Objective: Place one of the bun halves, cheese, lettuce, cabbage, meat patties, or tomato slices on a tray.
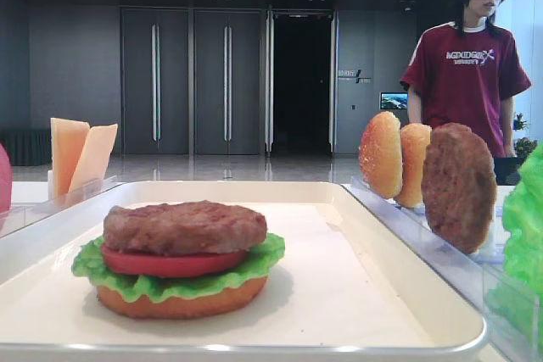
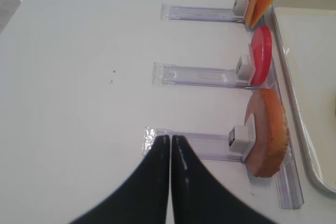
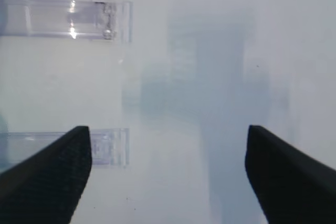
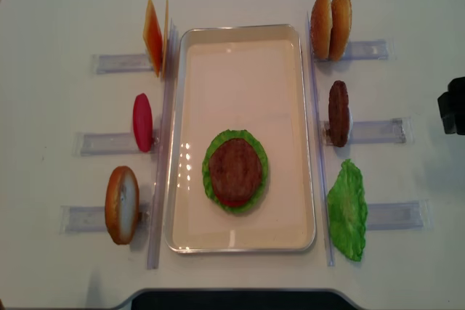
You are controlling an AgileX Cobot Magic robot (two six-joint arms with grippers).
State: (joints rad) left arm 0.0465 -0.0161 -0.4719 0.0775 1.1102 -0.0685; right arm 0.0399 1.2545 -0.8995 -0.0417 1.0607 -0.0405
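On the cream tray (image 4: 290,70) lies a stack: bun half (image 1: 170,303), lettuce (image 1: 182,281), tomato slice (image 1: 170,262) and a meat patty (image 4: 235,170) on top. Left of the tray, cheese (image 4: 154,36), a tomato slice (image 4: 142,122) and a bun half (image 4: 122,204) stand in racks. On its right stand two bun halves (image 4: 330,25), a patty (image 4: 338,112) and lettuce (image 4: 347,210). My left gripper (image 2: 170,138) is shut and empty and held high at the near left of the table. My right gripper (image 3: 167,135) is open and empty above bare table.
Clear plastic racks (image 4: 94,141) run outward from both long sides of the tray. Two rack ends (image 3: 100,19) show under the right gripper. A black part of the right arm (image 4: 454,105) sits at the right table edge. A person (image 1: 471,57) stands behind the table.
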